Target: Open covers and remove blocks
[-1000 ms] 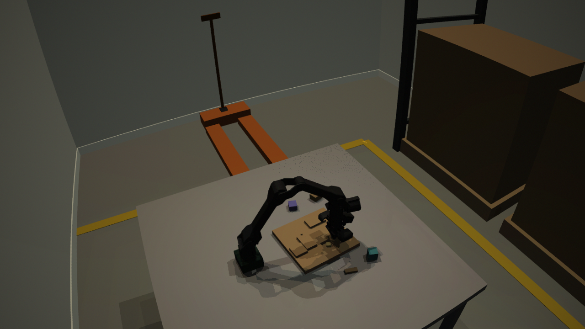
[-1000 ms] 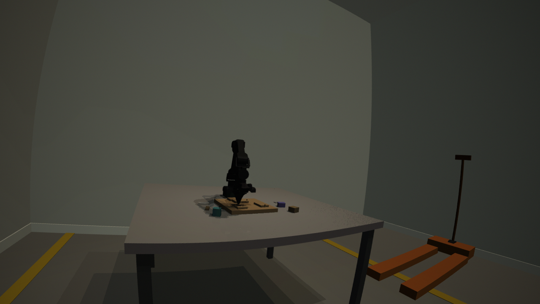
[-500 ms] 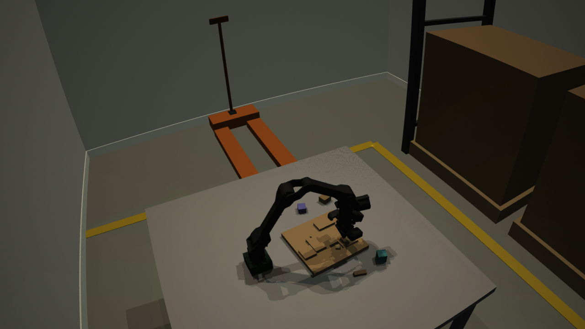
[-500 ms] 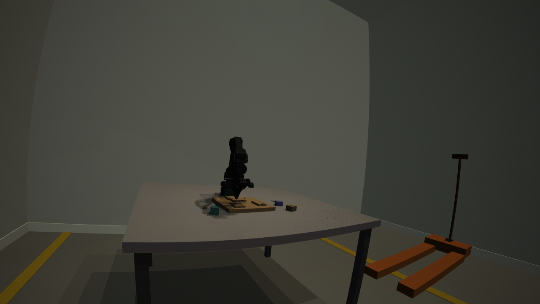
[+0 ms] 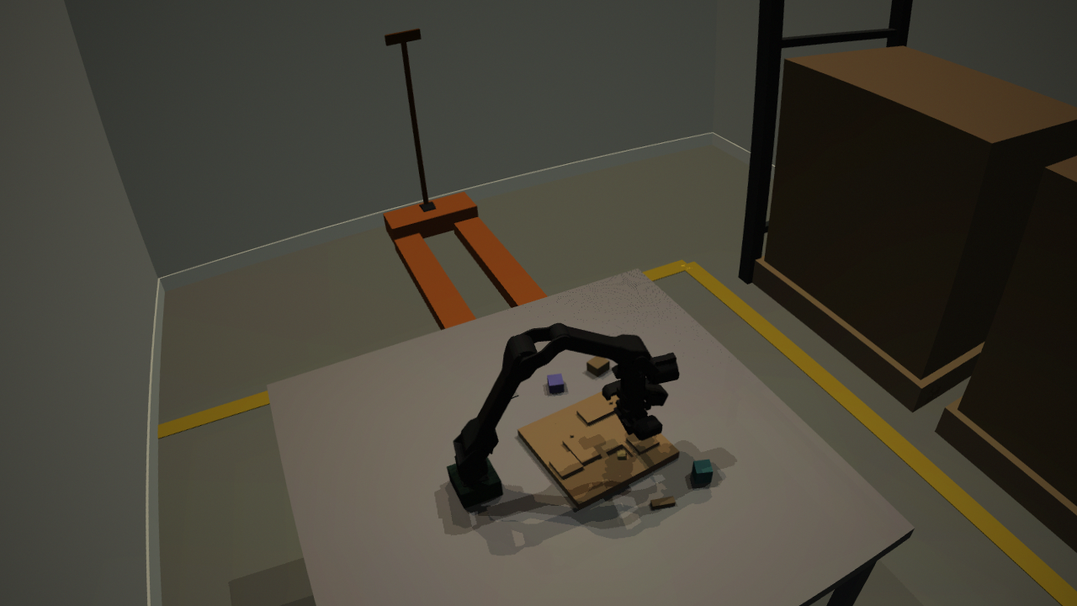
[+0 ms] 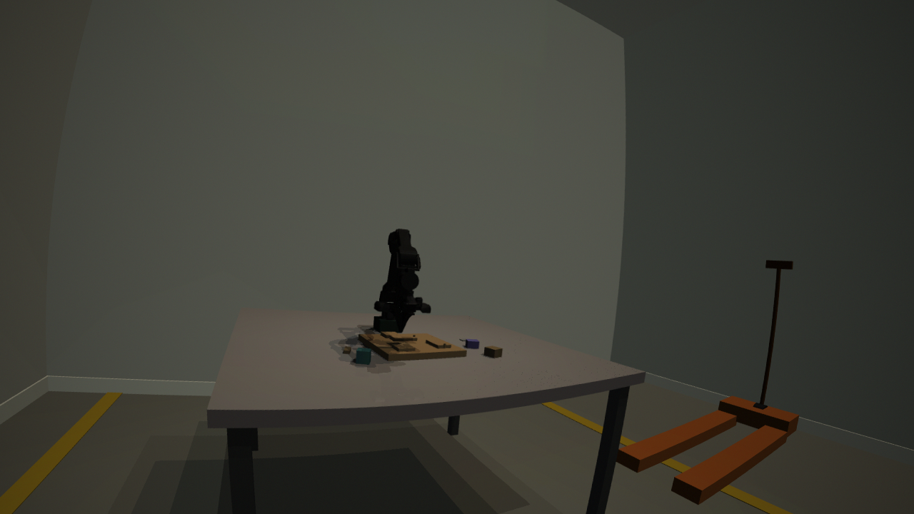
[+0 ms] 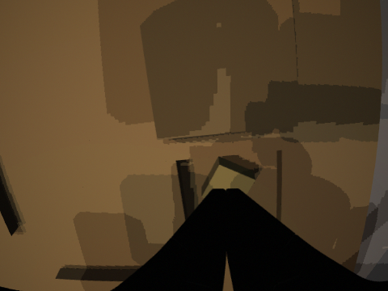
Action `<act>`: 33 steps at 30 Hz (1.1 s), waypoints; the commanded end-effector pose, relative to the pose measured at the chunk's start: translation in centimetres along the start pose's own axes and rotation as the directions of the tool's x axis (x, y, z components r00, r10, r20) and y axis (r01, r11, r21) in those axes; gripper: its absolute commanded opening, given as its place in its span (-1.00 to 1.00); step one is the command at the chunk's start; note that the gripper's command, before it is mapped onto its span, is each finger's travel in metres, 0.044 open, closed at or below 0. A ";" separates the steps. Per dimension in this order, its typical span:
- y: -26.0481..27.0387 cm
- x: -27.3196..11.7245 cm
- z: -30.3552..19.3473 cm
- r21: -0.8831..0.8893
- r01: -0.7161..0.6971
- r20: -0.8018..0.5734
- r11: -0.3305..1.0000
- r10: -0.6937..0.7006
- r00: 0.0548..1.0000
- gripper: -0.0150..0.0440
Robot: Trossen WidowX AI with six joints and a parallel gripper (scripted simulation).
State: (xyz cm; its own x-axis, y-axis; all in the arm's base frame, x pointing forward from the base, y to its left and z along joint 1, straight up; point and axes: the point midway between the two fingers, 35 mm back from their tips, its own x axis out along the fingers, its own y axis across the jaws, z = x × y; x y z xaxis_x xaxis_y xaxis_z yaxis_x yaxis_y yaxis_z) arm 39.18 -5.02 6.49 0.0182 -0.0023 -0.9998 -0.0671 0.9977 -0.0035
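The wooden puzzle board (image 5: 542,432) (image 7: 48,121) lies on the table. My gripper (image 5: 639,434) (image 6: 400,330) (image 7: 225,201) is shut and empty, low over the board. A yellow block (image 5: 621,454) (image 7: 231,177) sits turned in an uncovered well beside the fingertips; the fingers hide part of it in the wrist view. Flat wooden covers (image 5: 595,413) (image 5: 566,469) lie on the board; their exact travel is unclear. On the table off the board are a purple block (image 5: 555,382) (image 6: 472,343), a brown block (image 5: 597,367) (image 6: 493,352), a teal block (image 5: 702,473) (image 6: 363,356) and a small brown piece (image 5: 662,502) (image 6: 347,350).
The arm's base (image 5: 474,483) stands on the table left of the board in the top view. The arm arches over the board and casts shadows across it. An orange pallet jack (image 5: 431,218) (image 6: 760,415) and large boxes (image 5: 866,188) stand beyond the table.
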 end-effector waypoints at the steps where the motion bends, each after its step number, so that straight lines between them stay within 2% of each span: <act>1: 1.1 -0.6 -1.7 0.156 -0.001 -0.001 0.988 0.001 1.000 -0.49; 10: 3.3 -1.6 -6.3 0.544 -0.003 0.000 0.839 0.003 1.000 -0.49; 19: 5.2 -1.6 -11.2 0.837 -0.003 0.000 0.547 0.005 1.000 -0.49; 29: 6.7 -0.7 -16.6 0.993 -0.001 0.000 0.122 0.007 1.000 -0.49; 33: 6.8 -0.6 -17.0 0.996 -0.001 0.000 0.092 0.007 1.000 -0.49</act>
State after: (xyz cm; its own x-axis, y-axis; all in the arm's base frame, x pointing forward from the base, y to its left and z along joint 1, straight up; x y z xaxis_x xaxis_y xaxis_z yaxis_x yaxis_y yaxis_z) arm 22.34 0.39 7.00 0.0147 0.0007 -0.9999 0.9768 0.2138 0.0145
